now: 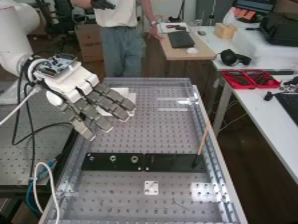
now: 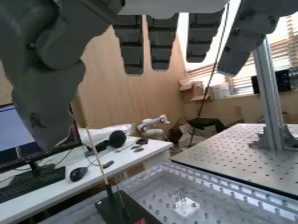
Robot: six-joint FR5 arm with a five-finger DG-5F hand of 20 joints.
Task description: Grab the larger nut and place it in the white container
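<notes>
One hand [image 1: 78, 86], above the table [image 1: 106, 197], fingers [image 1: 114, 111] wide, extended and empty. One larger nut [image 1: 113, 158], standing on the flat black bar [image 1: 173, 162], between the smaller nut [image 1: 91, 158] and the bearing [image 1: 134, 159]. One white container [image 1: 124, 92], on the table beyond the bar, partly hidden by the fingers.
</notes>
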